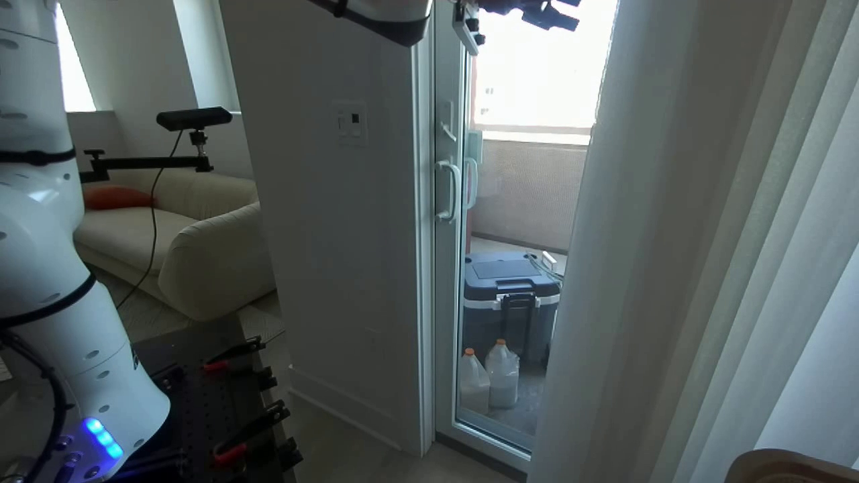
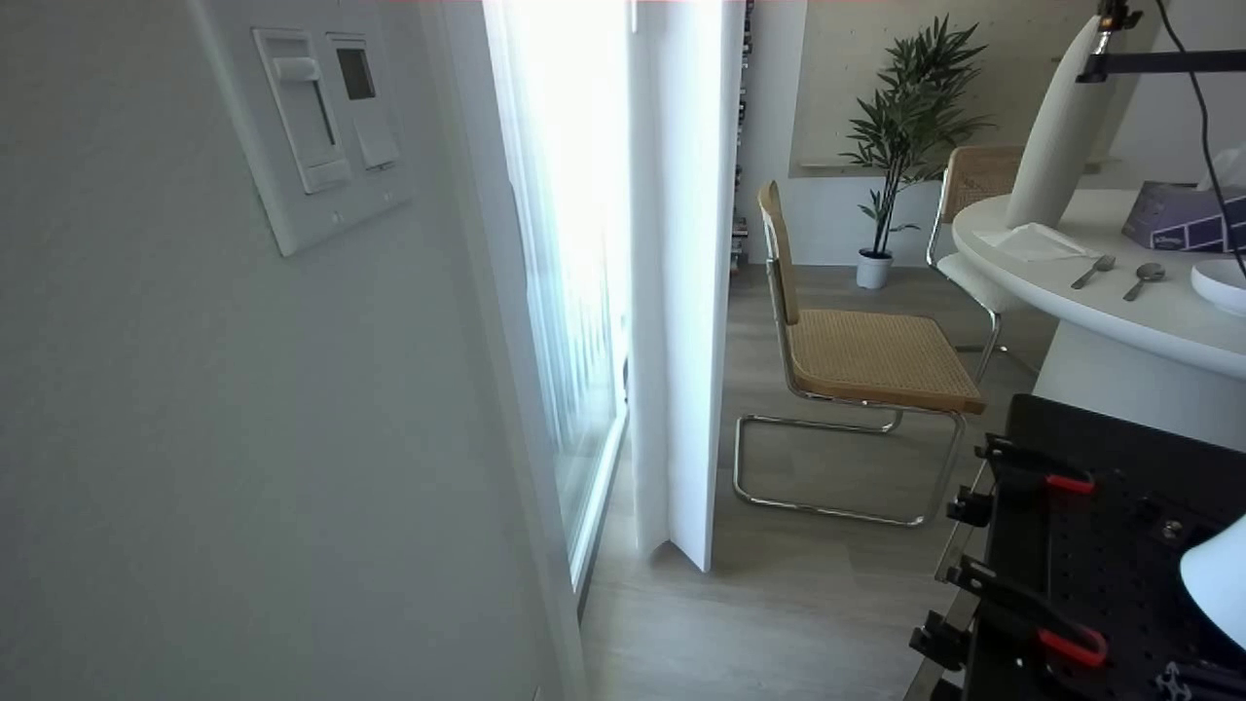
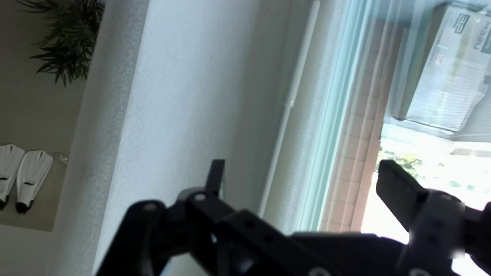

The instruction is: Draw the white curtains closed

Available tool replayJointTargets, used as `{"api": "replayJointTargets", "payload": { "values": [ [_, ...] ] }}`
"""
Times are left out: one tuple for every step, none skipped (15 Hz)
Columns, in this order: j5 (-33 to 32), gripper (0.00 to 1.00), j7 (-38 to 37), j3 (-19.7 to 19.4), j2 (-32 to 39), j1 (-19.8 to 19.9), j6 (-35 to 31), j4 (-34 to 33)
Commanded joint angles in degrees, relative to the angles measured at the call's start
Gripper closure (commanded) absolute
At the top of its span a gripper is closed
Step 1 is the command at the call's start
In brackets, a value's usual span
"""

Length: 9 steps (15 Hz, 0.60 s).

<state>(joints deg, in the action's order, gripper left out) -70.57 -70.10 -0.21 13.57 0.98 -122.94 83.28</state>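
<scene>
In an exterior view, see white curtains at three o'clock. In an exterior view, find them at nine from a chair. Wrist view: see them from eight to twelve, partly behind the wide-spread gripper.

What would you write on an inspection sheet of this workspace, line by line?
Surface: black perforated board.
Job's things: tall pleated white fabric curtains; part of the white-framed glass door is uncovered.
Clutter: two black-and-red clamps along the board's edge.
Gripper: black two-fingered gripper, open; contact with the curtains cannot be told.
Cables: thin black cable hanging below the black bar-shaped camera.
Surroundings: cream rounded sofa with an orange cushion; in an exterior view, a tan woven chair.
</scene>
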Motion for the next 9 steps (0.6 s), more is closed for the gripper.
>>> {"api": "replayJointTargets", "payload": {
  "values": [
    [-1.26,0.0,0.16,-2.03,5.35,-0.34,-0.72,-7.42],
    [-1.25,0.0,0.28,-2.52,6.47,-0.17,-1.01,-8.67],
    [-1.25,0.0,0.44,-3.0,7.79,-0.05,-1.24,-10.17],
    [-1.38,0.0,0.54,-3.51,9.01,0.01,-1.53,-11.53],
    [-1.48,0.0,0.8,-4.03,10.37,0.06,-1.71,-13.05],
    [-1.54,0.0,1.02,-4.55,11.62,0.14,-1.84,-14.45],
    [-1.66,0.0,1.18,-5.07,12.72,0.16,-1.96,-15.69],
    [-1.59,0.0,1.42,-5.5,13.87,0.23,-2.08,-17.04],
    [-1.69,0.0,1.55,-5.92,15.03,0.31,-2.19,-18.49]
  ]
}}
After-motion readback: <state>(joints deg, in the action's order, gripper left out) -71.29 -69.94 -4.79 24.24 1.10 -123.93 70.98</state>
